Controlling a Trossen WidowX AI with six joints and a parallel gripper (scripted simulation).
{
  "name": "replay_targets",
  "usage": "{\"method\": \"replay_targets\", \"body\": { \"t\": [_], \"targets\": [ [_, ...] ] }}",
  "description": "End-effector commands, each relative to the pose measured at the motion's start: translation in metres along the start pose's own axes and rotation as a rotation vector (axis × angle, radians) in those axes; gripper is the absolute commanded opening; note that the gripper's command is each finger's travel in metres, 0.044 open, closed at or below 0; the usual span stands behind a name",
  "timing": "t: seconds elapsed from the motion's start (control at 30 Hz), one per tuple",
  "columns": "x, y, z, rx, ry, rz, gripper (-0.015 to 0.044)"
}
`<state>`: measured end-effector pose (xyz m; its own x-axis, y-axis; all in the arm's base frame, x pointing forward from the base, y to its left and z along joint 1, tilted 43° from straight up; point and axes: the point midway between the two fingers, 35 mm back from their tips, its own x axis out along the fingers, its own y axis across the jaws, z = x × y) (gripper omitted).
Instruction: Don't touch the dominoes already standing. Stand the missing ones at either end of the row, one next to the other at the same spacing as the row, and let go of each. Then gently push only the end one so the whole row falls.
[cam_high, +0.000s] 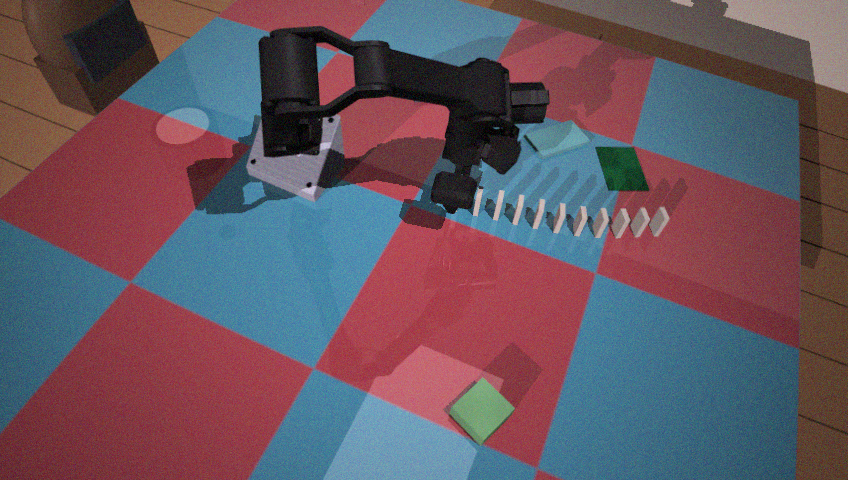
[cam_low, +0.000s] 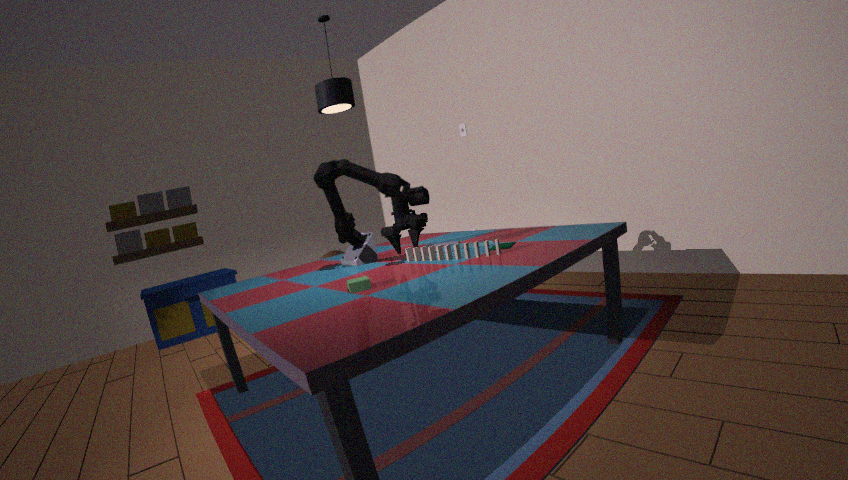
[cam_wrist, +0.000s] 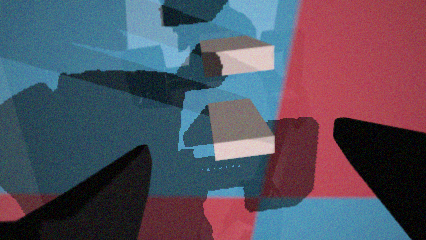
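Observation:
Several pale dominoes stand upright in a slightly curved row, with the far-end domino (cam_high: 659, 221) (cam_low: 497, 246) at the right. The near-end domino (cam_low: 408, 254) (cam_wrist: 241, 125) stands upright at the row's arm-side end; my gripper hides it in the top view. Its neighbour (cam_high: 477, 202) (cam_wrist: 247, 60) stands a short gap further along. My gripper (cam_high: 464, 196) (cam_low: 407, 249) (cam_wrist: 242, 140) is wide open and low, with one finger on each side of the near-end domino. Clear gaps show between this domino and both fingers in the wrist view.
A light cyan flat block (cam_high: 556, 139) and a dark green square (cam_high: 621, 168) (cam_low: 504, 245) lie behind the row. A light green block (cam_high: 480, 410) (cam_low: 358, 284) lies toward the front. The arm's grey base (cam_high: 297, 169) (cam_low: 358, 252) is left of the row.

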<state>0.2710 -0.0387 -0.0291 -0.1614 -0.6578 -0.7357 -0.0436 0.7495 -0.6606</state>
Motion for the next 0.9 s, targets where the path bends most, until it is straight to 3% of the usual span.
{"method": "replay_targets", "body": {
  "t": [0.0, 0.13, 0.3, 0.4, 0.87],
  "targets": [
    [-0.050, 0.006, 0.010, 0.010, -0.034, 0.021, 0.0440],
    [-0.112, 0.003, 0.002, 0.010, -0.020, 0.018, 0.0440],
    [-0.123, 0.001, 0.000, 0.010, -0.015, 0.014, 0.0440],
    [-0.117, 0.002, -0.003, 0.152, -0.014, 0.015, 0.0361],
    [-0.061, 0.006, -0.035, 1.513, -0.007, 0.018, 0.0000]
  ]
}}
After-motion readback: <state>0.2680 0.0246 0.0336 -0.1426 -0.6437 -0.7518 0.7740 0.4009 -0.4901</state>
